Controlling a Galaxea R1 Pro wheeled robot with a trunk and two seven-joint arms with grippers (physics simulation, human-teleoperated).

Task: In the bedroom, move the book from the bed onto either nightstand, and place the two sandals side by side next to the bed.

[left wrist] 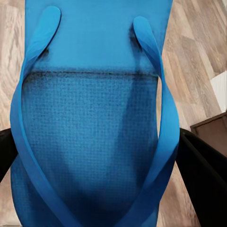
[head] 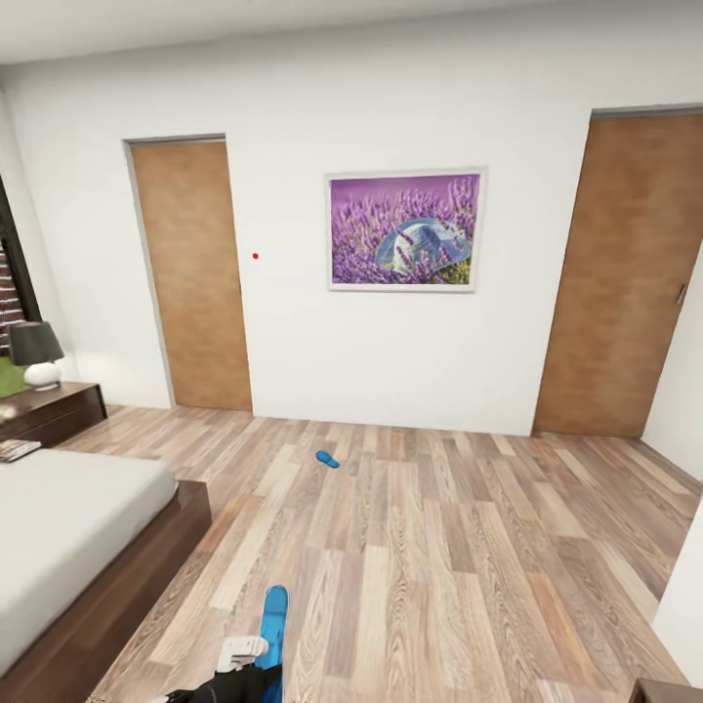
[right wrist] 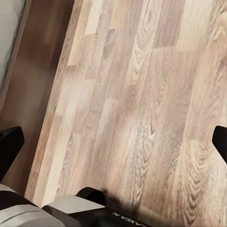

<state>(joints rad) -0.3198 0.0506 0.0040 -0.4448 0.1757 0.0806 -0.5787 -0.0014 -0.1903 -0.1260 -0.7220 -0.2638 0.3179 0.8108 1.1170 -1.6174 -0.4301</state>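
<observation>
One blue sandal (head: 327, 458) lies on the plank floor mid-room, out beyond the bed's foot. My left gripper (head: 256, 669) is shut on the other sandal (head: 274, 617), which sticks forward above the floor beside the bed (head: 68, 527). In the left wrist view that sandal (left wrist: 94, 118) spans the space between the black fingers (left wrist: 203, 175), straps up. A thin book (head: 16, 450) lies at the bed's far end, beside the dark nightstand (head: 59, 410). My right gripper (right wrist: 113, 144) hangs open over bare floor next to the bed frame (right wrist: 28, 80).
Two brown doors (head: 193, 273) (head: 625, 283) and a lavender picture (head: 405, 230) line the far white wall. A lamp (head: 37, 353) stands on the nightstand. A white wall corner (head: 683, 605) and a dark cabinet corner (head: 669, 691) close in at the right. Open floor lies ahead.
</observation>
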